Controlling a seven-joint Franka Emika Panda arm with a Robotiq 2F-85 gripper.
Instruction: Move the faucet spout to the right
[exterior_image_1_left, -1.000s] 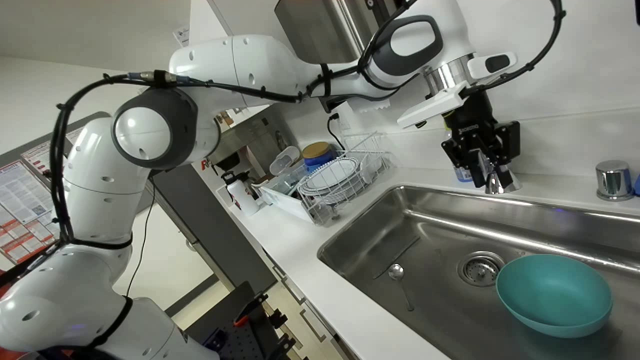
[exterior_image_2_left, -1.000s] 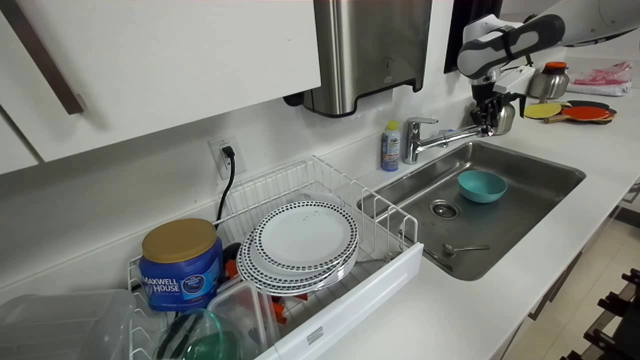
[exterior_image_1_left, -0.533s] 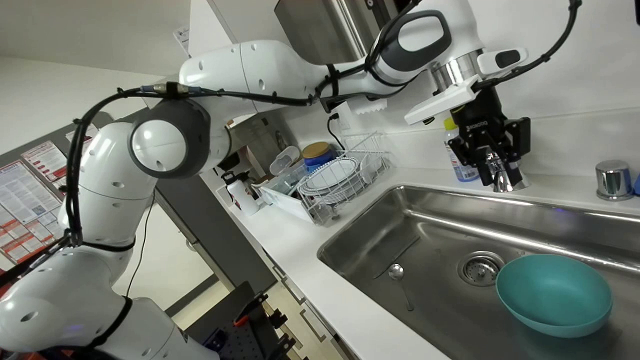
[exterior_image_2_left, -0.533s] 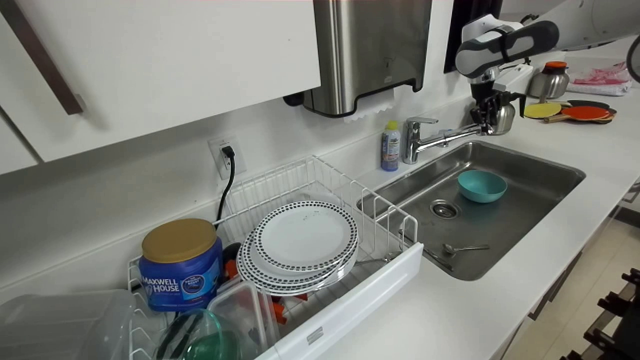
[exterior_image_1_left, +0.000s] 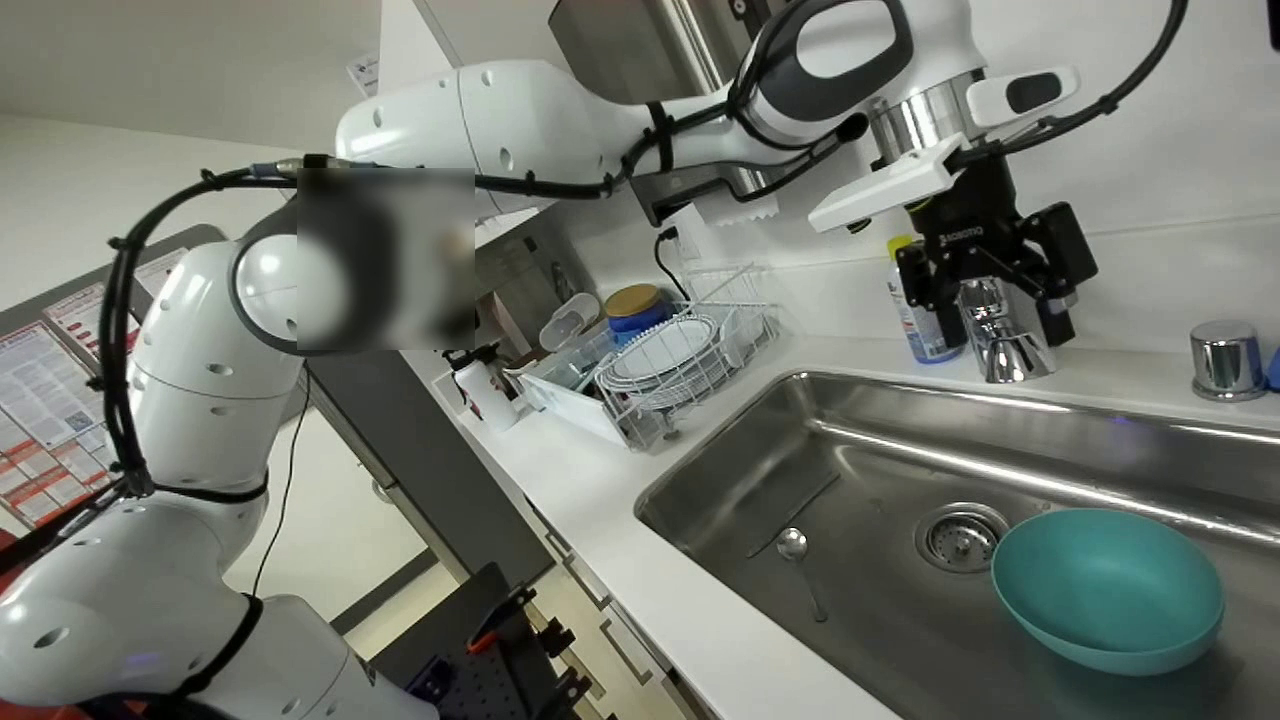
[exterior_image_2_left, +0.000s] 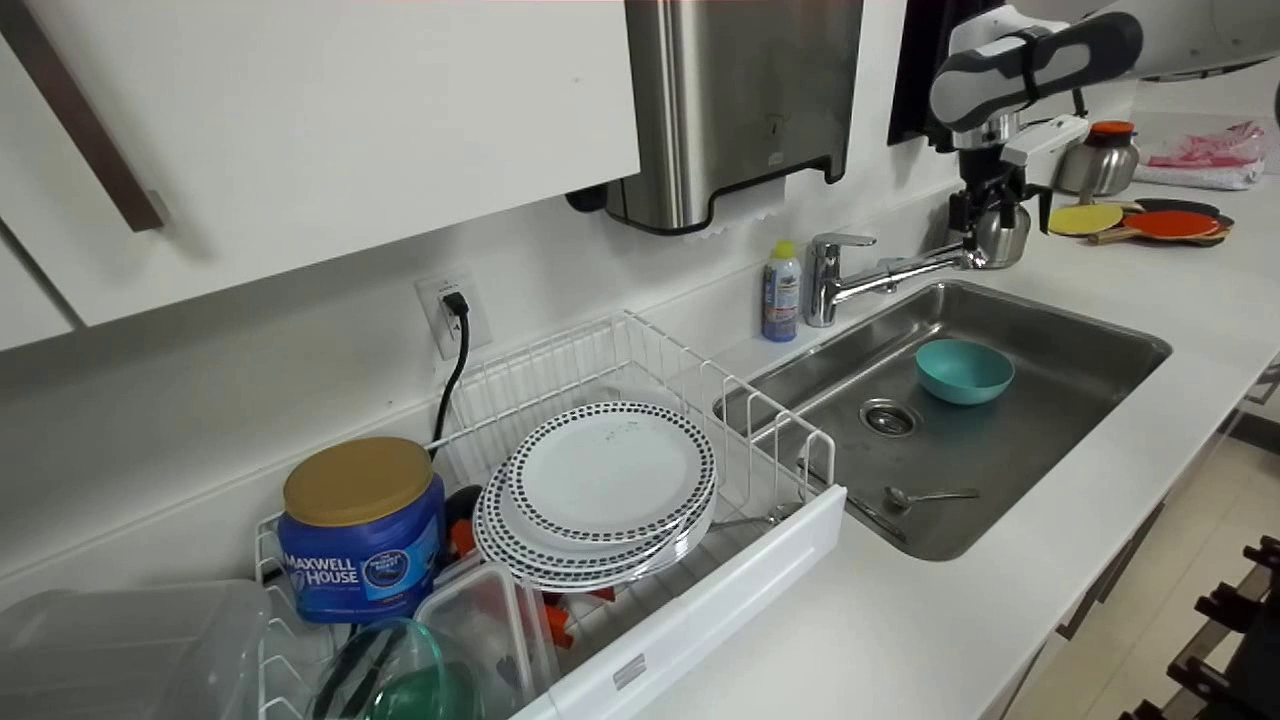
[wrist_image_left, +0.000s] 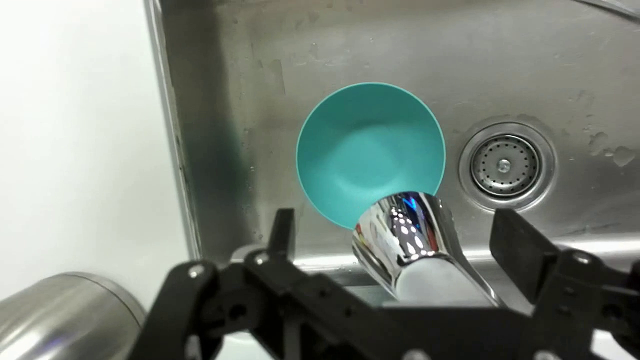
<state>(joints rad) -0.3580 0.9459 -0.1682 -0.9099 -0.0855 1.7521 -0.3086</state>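
Observation:
The faucet spout (exterior_image_2_left: 918, 266) is a slim chrome tube that runs from the chunky faucet base (exterior_image_2_left: 824, 285) along the back of the sink. In the wrist view the flared chrome end of the spout (wrist_image_left: 400, 225) lies between my fingers. My gripper (wrist_image_left: 394, 220) stands open around it, with a gap between the spout and the finger (wrist_image_left: 282, 232) on one side and the finger (wrist_image_left: 520, 250) on the other. In both exterior views the gripper (exterior_image_1_left: 1005, 335) is just above the spout's end, pointing down. The black gripper body hides part of the spout.
Below the spout, the steel sink (exterior_image_1_left: 870, 480) holds a teal bowl (exterior_image_1_left: 1110, 590), a spoon (exterior_image_1_left: 793, 546) and a knife. A spray can (exterior_image_2_left: 782, 295) stands beside the faucet base. The dish rack (exterior_image_2_left: 690, 590) is beside the sink. A steel container (wrist_image_left: 70, 320) sits near the gripper.
My fingers, close against the spout's end before, have spread apart and the gripper has risen slightly. Earlier, gripper and spout shifted a little to the right in an exterior view.

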